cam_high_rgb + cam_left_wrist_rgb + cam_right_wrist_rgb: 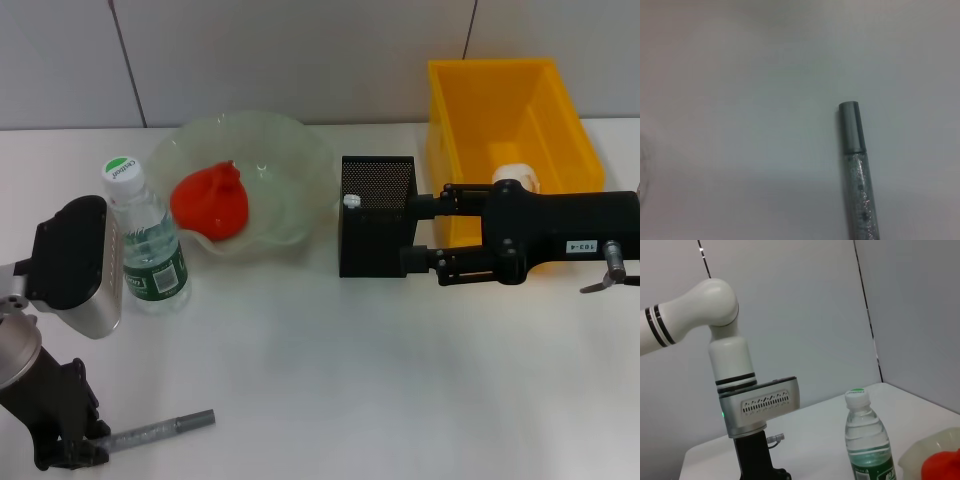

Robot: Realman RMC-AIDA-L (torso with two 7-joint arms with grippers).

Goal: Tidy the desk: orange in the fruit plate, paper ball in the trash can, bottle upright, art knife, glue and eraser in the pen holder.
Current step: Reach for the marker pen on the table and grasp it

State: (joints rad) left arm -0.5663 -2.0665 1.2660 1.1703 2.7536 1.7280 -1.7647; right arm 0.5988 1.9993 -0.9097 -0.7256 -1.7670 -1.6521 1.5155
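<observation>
I'm seeing the left gripper (85, 448) sitting low at the table's (330, 380) near edge, clamping the glue (160, 429); the right gripper (410, 232), fingers parted, is hovering beside the pen holder (375, 215).

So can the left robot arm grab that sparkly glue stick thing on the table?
Probably yes. The left gripper is already down at one end of the glue stick, which lies flat on the bare table with nothing else near it. The water bottle stands farther back, out of the way.
</observation>
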